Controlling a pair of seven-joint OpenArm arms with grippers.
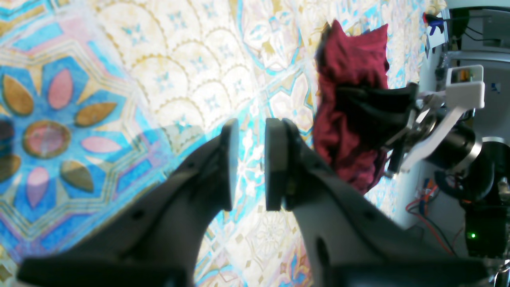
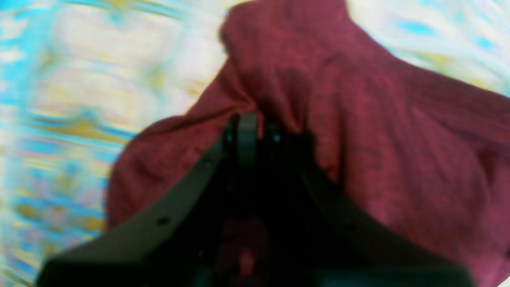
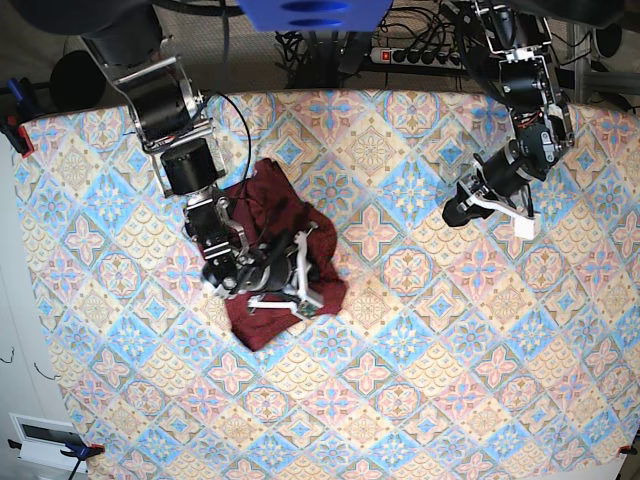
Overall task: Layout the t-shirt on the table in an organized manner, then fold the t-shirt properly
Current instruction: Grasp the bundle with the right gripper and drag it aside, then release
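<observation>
t-shirt (image 3: 283, 250): dark maroon, bunched in a crumpled heap left of centre in the base view, on the table; in the left wrist view it rises as a rumpled mass at upper right (image 1: 350, 103); it fills the right half of the right wrist view (image 2: 398, 159).
table (image 3: 420, 380): covered in a cloth of blue, pink and cream diamond tiles, spanning nearly the whole base view.
right gripper (image 2: 257, 127): jaws pressed together, pinching a fold of the t-shirt at frame centre; cloth gathers up around the tips; the view is blurred.
left gripper (image 1: 251, 163): jaws a narrow gap apart, holding nothing, patterned cloth visible between them; in the base view it sits at upper right (image 3: 458, 212), well apart from the t-shirt.
</observation>
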